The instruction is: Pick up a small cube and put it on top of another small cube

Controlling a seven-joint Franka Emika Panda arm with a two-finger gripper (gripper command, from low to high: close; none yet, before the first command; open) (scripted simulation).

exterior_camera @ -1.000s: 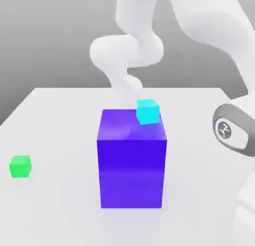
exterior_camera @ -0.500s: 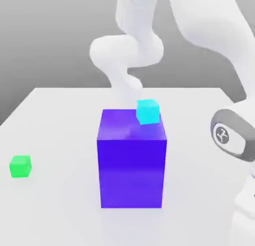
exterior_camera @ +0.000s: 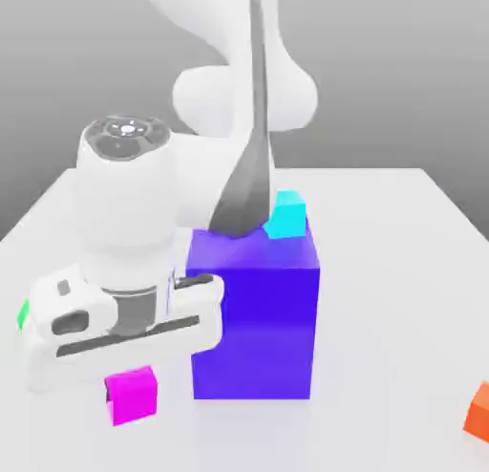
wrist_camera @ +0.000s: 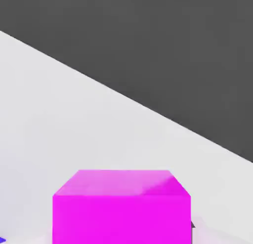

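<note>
Magenta cube (exterior_camera: 137,396) now sits clamped in the closed gripper (exterior_camera: 131,394), carried over from the exterior view's right towards the green cube (exterior_camera: 23,314), partly hidden behind the hand. Alignment above it should follow.

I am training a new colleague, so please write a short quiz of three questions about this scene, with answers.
1. Which small cube sits on top of the big blue-violet block?
2. True or false: the small magenta cube rests on the small green cube.
3. Fill in: in the exterior view, the small cube near the right edge is ____.

Key: 1. the small cyan cube; 2. false; 3. orange.
</note>
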